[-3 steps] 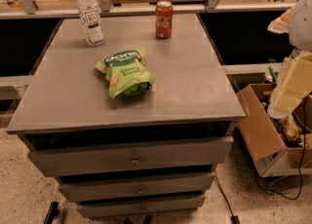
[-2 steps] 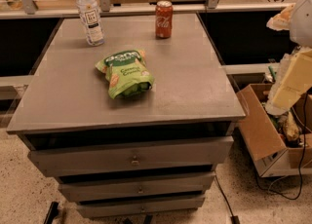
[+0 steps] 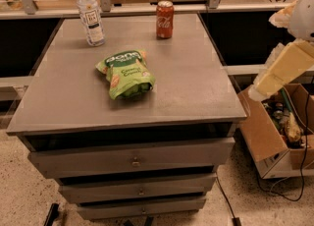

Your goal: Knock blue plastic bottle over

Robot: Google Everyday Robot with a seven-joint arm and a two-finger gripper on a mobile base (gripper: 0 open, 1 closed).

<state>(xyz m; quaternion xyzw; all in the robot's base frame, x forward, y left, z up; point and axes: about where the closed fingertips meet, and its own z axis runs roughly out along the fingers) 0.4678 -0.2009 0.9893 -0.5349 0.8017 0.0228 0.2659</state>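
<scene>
The blue plastic bottle point(image 3: 91, 14) stands upright at the back left of the grey cabinet top point(image 3: 186, 92). It is clear, with a white cap and a white label with dark print. My cream-coloured gripper hangs at the right edge of the view, beside the cabinet and far from the bottle. The gripper is open.
A red cola can point(image 3: 165, 19) stands upright at the back centre. A green snack bag point(image 3: 126, 72) lies in the middle of the top. An open cardboard box point(image 3: 274, 136) with clutter sits on the floor to the right. Drawers point(image 3: 132, 161) face front.
The gripper at the right has tilted and shifted slightly. The bottle, can and bag have not moved.
</scene>
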